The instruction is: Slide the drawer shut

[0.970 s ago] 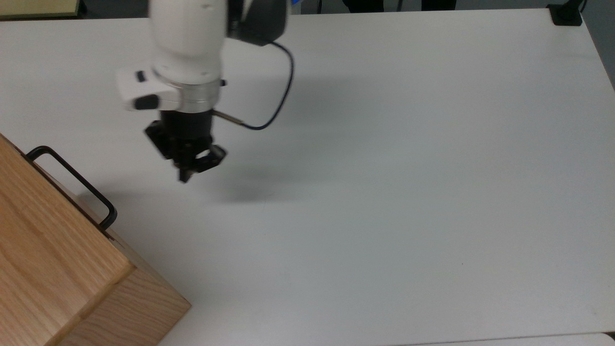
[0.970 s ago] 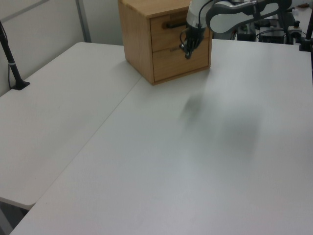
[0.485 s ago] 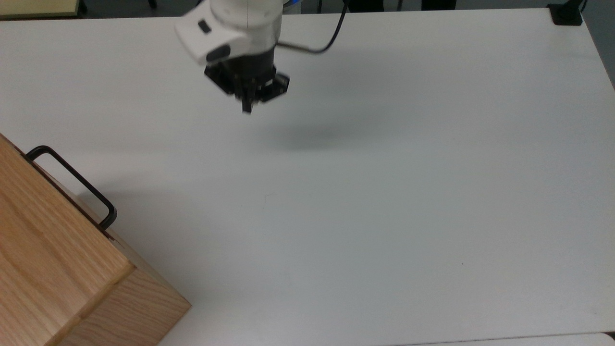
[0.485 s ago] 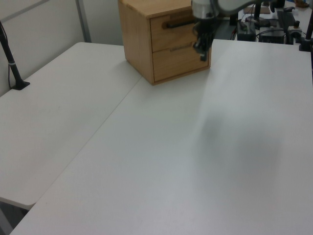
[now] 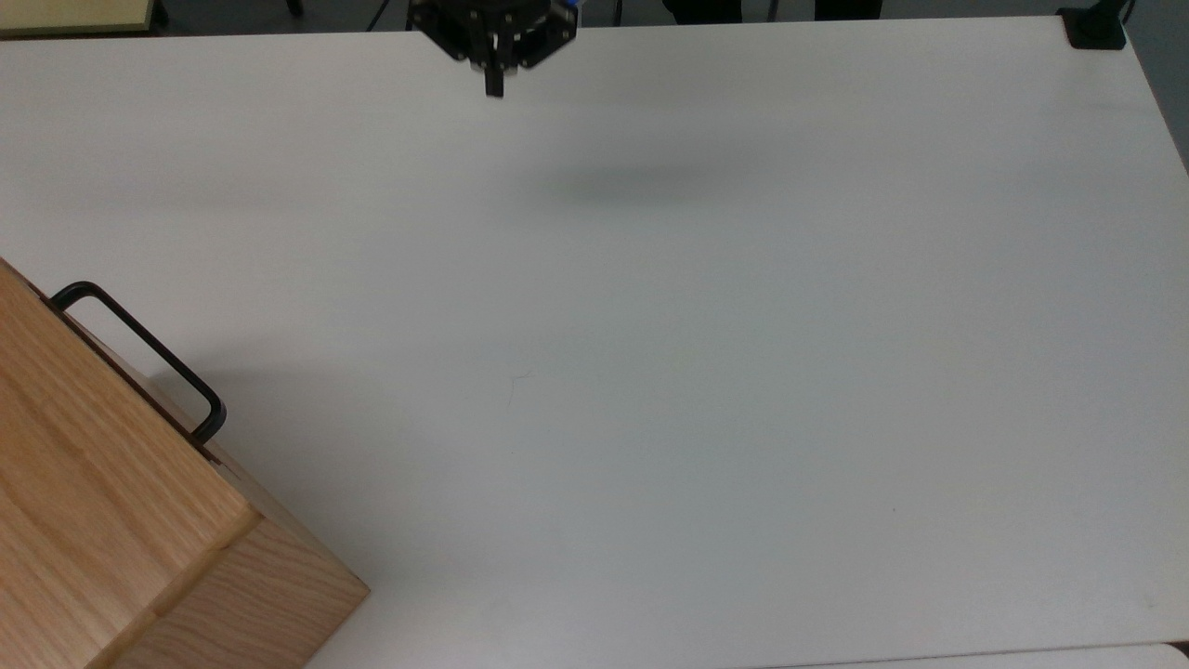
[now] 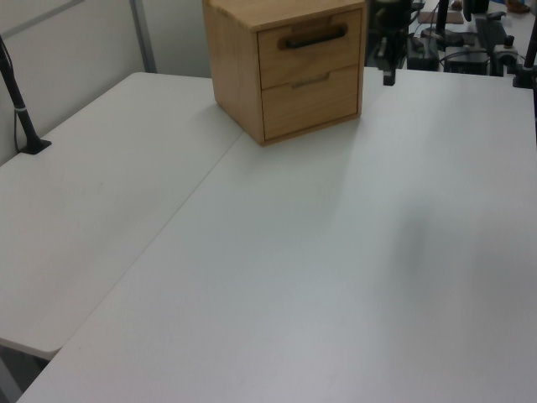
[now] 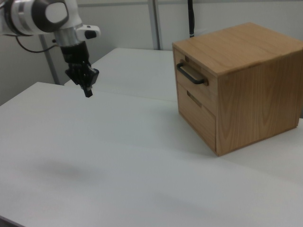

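Note:
The drawer point(image 7: 210, 94) is the upper one in the oak cabinet point(image 7: 251, 90). Its flat front looks flush with the cabinet face, and its black bar handle point(image 7: 191, 74) sticks out. In the left view the drawer point(image 6: 310, 54) sits at the far end of the table. In the top view its handle point(image 5: 139, 348) juts from the cabinet point(image 5: 102, 520) at the lower left. My gripper point(image 5: 493, 85) hangs over the table's far edge, well away from the handle. Seen again as the gripper point(image 7: 88, 91) and the gripper point(image 6: 388, 77), its fingers are shut on nothing.
The white table point(image 5: 697, 372) spreads wide and bare between the gripper and the cabinet. A black mount point(image 5: 1096, 28) sits at the top view's upper right corner. A black pole point(image 6: 21, 109) stands at the left view's left edge, and equipment point(image 6: 470, 38) is behind the table.
The arm has swung up and away from the cabinet, from close to the handle to the table's far edge in the top view. The drawer and cabinet have not moved.

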